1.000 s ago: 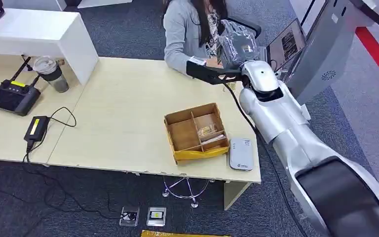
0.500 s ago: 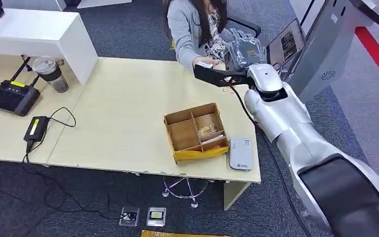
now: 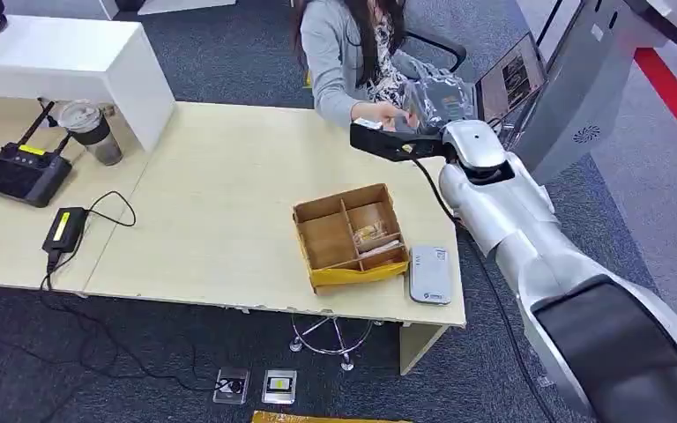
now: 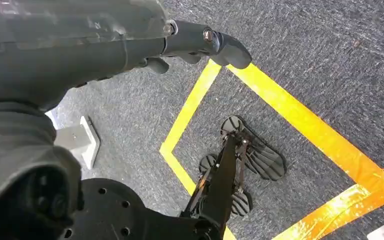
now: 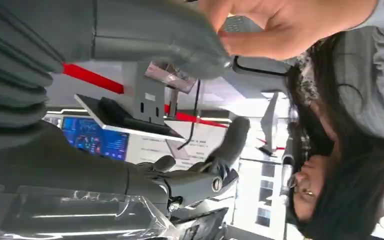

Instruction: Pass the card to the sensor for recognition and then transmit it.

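Counter: the pale wooden counter (image 3: 220, 203) carries the open brown cardboard tray with dividers (image 3: 350, 234) and, just beside it near the front edge, the flat white card sensor (image 3: 430, 274).
Person: a seated person in a grey top (image 3: 339, 53) faces me across the counter, with a hand (image 3: 392, 113) at my right hand.
Right arm: my silver right arm (image 3: 502, 211) reaches over the far edge of the counter towards that person.
Right hand: my dark right hand (image 3: 388, 139) is extended flat in the head view. In the right wrist view the thumb and the darker fingers (image 5: 215, 170) stand apart. I cannot tell whether anything is pinched between them.
Left hand: my left hand (image 4: 200, 42) hangs over grey carpet marked with yellow tape (image 4: 300, 115), fingers loosely curled, nothing visible in it.
Step in hand: I judge this to be the handover, the reading at the sensor being behind me, since my hand is well apart from the sensor and at the person's hand.
Next move: hold level and steady, loosen only once the person's grip is secure, then draw back clear of the tray.
Card: no card can be made out at my fingertips under the person's hand.
Hidden: the contact between the two hands is masked by the person's fingers.
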`<state>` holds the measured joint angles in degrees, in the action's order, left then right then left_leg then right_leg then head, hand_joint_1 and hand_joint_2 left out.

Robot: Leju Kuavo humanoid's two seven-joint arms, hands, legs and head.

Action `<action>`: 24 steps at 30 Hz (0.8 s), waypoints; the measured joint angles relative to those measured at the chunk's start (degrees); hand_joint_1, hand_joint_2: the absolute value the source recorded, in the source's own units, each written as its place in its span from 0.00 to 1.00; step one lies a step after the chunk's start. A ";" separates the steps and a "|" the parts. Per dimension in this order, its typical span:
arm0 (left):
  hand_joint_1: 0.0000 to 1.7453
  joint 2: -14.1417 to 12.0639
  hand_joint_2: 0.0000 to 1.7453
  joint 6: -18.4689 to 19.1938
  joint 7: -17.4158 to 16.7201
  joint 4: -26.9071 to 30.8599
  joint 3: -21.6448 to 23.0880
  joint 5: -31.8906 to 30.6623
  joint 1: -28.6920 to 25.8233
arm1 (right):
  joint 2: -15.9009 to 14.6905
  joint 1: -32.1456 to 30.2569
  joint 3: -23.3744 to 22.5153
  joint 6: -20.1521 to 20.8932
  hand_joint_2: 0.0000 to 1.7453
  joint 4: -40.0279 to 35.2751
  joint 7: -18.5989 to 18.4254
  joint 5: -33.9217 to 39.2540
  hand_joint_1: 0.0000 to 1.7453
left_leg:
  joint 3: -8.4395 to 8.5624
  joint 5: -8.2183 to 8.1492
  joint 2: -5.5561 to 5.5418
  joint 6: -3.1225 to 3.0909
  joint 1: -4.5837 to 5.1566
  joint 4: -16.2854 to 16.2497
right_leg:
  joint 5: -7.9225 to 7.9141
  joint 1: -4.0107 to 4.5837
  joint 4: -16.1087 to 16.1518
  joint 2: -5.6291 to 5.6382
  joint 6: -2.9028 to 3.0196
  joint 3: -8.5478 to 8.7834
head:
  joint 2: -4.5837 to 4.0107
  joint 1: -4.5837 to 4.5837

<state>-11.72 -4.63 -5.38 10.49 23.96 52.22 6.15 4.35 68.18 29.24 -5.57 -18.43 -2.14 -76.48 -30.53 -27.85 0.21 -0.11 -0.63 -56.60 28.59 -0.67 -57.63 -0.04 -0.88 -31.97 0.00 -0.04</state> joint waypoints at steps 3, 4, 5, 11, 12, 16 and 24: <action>0.00 0.00 0.00 0.02 -0.02 0.00 0.15 0.00 -0.01 | 0.02 -0.18 0.00 -0.02 0.00 0.24 1.03 0.50 0.00 | 0.00 0.00 -0.01 0.00 0.00 0.00 | 0.00 0.00 0.00 -0.01 0.00 0.00 | 0.00 0.00; 0.00 0.00 0.00 0.04 -0.02 0.00 0.28 0.00 0.00 | 0.00 -0.26 0.00 -0.15 0.00 0.26 1.20 0.81 0.00 | 0.00 0.00 -0.01 0.00 0.00 0.00 | 0.00 0.00 0.00 0.00 0.00 0.00 | 0.00 0.00; 0.00 0.00 0.00 0.04 -0.02 0.00 0.37 0.00 0.00 | 0.00 -0.31 0.00 -0.35 0.00 0.26 1.33 1.09 0.00 | 0.00 0.00 0.00 0.00 0.00 0.00 | 0.00 0.00 0.00 0.01 0.00 0.00 | 0.00 0.00; 0.00 0.00 0.00 0.11 -0.02 -0.02 0.61 0.42 -0.02 | -1.16 -0.29 -0.79 -0.94 0.00 0.59 2.51 6.45 0.00 | 0.02 0.00 -0.01 0.00 0.00 -0.01 | 0.00 0.00 0.00 0.00 0.00 -0.01 | 0.00 0.00; 0.00 0.00 0.00 0.09 -0.02 0.00 0.74 0.57 -0.03 | -1.55 -0.26 -1.20 -1.12 0.00 0.59 2.69 7.70 0.00 | 0.02 0.00 -0.01 0.00 0.00 -0.02 | 0.00 0.00 0.01 -0.01 0.00 -0.01 | 0.00 0.00; 0.00 0.13 0.00 -0.59 -0.02 0.00 0.85 1.81 -0.07 | -4.98 -0.13 -4.34 -0.81 0.00 0.64 2.89 15.42 0.00 | 0.03 0.00 -0.06 -0.01 0.02 -0.09 | 0.00 -0.01 0.04 -0.14 0.00 -0.01 | 0.00 0.02; 0.00 1.12 0.00 -2.23 -1.73 -0.02 0.90 3.17 -0.39 | -17.01 -0.31 -11.59 4.62 0.00 1.01 -0.96 22.01 0.00 | -0.12 -0.10 -0.09 -0.16 0.08 -0.31 | -0.03 -0.06 0.08 -0.18 -0.06 -0.01 | 0.00 -0.02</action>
<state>-10.60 -6.86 -7.10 10.47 24.85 55.39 5.76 -12.66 67.87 17.66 -0.96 -17.42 -3.11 -54.46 -30.65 -27.95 0.12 -0.27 -0.55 -56.91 28.56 -0.73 -57.56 -0.22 -0.94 -31.98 0.00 -0.07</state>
